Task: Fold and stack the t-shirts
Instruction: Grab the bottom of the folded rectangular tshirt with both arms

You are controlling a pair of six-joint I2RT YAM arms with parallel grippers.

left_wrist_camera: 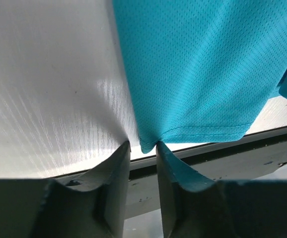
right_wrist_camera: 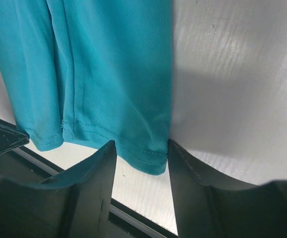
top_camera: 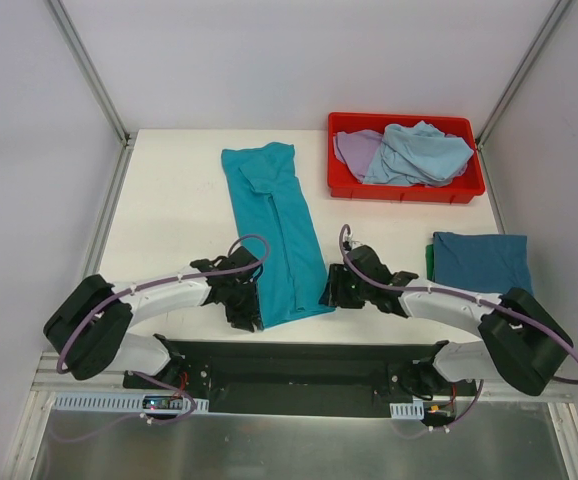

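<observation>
A teal t-shirt (top_camera: 277,235), folded lengthwise into a long strip, lies on the white table (top_camera: 174,200) and runs from the back to the near edge. My left gripper (top_camera: 246,308) is at its near left corner. In the left wrist view the jaws (left_wrist_camera: 142,145) stand narrowly apart with the hem corner (left_wrist_camera: 147,145) between the fingertips, not pinched. My right gripper (top_camera: 332,291) is at the near right corner. In the right wrist view it (right_wrist_camera: 141,145) is open wider, and the hem corner (right_wrist_camera: 153,161) lies between the fingertips.
A red tray (top_camera: 406,188) at the back right holds a lilac shirt (top_camera: 354,148) and a light blue shirt (top_camera: 419,152), both crumpled. A folded blue shirt (top_camera: 481,262) lies at the right on something green (top_camera: 430,262). The table's near edge is a little nearer to me than both grippers.
</observation>
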